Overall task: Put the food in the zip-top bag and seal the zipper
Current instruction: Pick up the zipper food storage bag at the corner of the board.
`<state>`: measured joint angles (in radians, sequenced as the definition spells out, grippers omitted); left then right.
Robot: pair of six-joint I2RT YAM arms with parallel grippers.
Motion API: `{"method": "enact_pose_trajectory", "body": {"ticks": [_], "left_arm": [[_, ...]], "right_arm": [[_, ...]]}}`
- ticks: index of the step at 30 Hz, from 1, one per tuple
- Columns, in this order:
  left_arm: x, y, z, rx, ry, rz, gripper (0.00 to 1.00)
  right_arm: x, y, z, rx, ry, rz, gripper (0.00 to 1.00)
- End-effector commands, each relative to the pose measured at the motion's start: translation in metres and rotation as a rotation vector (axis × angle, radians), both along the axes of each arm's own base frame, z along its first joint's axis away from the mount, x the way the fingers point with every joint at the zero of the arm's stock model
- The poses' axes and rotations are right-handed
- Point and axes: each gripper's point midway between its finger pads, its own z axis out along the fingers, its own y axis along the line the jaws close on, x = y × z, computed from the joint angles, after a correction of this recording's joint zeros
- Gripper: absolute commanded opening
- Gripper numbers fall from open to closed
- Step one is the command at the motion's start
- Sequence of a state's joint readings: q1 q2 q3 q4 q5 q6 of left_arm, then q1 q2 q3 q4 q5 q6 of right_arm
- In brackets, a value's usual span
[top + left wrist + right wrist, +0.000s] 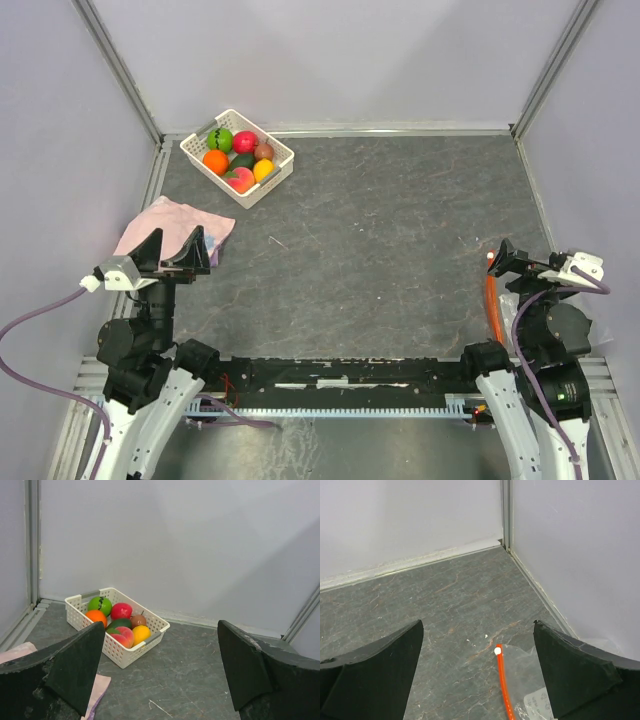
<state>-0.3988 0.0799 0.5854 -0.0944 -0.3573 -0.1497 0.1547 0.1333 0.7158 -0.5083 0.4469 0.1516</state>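
Nearest, at the table's near edge, the left gripper (177, 240) (160, 645) hangs with its jaws spread wide and nothing between them, well above the near end of the pink cloth. The right gripper (525, 262) (477, 630) is on the near right, also spread wide and holding nothing, above the bag's far end.

The dark stone-patterned table (400, 220) fills the floor between pale walls. The pink cloth (165, 220) lies crumpled on the left, partly under the left gripper. Far left, near the back corner, stands the white perforated basket (270, 138) (155, 622), set at an angle.

The clear zip-top bag (527, 680) lies flat at the near right, close to the right wall and mostly hidden by the right arm. Its orange-red zipper (492, 300) (505, 680) runs near to far, ending in a small white tip.

All the food (241, 158) sits in the basket, well apart from the bag: bright green fruit (220, 139), red-pink fruit (245, 141), orange fruit (215, 161), dark green piece (241, 160), peach (240, 178), yellow fruit (263, 170) and brownish piece (264, 152).
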Motion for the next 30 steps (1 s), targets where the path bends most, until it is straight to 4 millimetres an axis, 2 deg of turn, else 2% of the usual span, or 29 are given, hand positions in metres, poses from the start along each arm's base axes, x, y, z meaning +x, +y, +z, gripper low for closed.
{"method": "enact_pose_trajectory", "body": {"ticks": [1,11,14,24,27,30], "left_arm": [[-0.001,0.003,0.013,0.033,-0.036,0.023,0.99],[0.002,0.0,0.019,0.025,0.01,0.005,0.99],[0.002,0.002,0.018,0.02,0.032,0.014,0.99],[0.005,-0.001,0.002,0.044,0.114,0.006,1.0],[0.007,-0.005,-0.006,0.052,0.144,-0.011,1.0],[0.01,-0.012,-0.014,0.069,0.17,-0.041,1.0]], "right_arm": [[-0.002,0.0,0.022,0.015,-0.058,0.0,0.99],[0.008,0.002,0.011,0.088,0.033,-0.014,0.99],[0.014,0.004,0.001,0.109,0.104,-0.018,0.99],[0.035,0.01,-0.044,0.217,0.36,-0.082,0.99],[0.044,0.018,-0.067,0.222,0.489,-0.072,0.99],[0.05,0.013,-0.092,0.203,0.621,-0.14,0.99]]}}
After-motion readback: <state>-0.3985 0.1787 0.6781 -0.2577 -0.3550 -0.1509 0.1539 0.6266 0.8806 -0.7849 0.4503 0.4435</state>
